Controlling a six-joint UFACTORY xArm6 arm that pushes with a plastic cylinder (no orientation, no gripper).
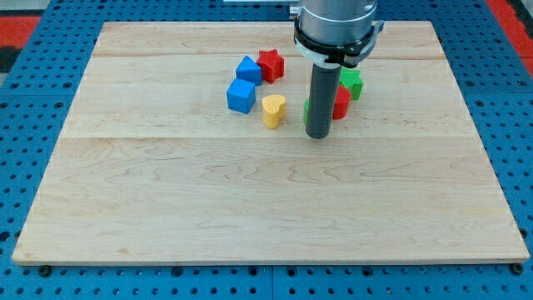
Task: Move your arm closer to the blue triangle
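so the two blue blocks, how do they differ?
The upper blue block sits nearer the view's top, touching the red star; the lower blue block sits below it, beside the yellow block. The lower one reads as a plain cube; the upper one looks more angular, likely the triangle. Both are the same blue, similar in size, and lie left of my tip, apart from it.

So the arm drops in from the view's top, just right of center, grey wrist housing straight above an upright dark rod. My tip [317, 135] sits planted on the surface.
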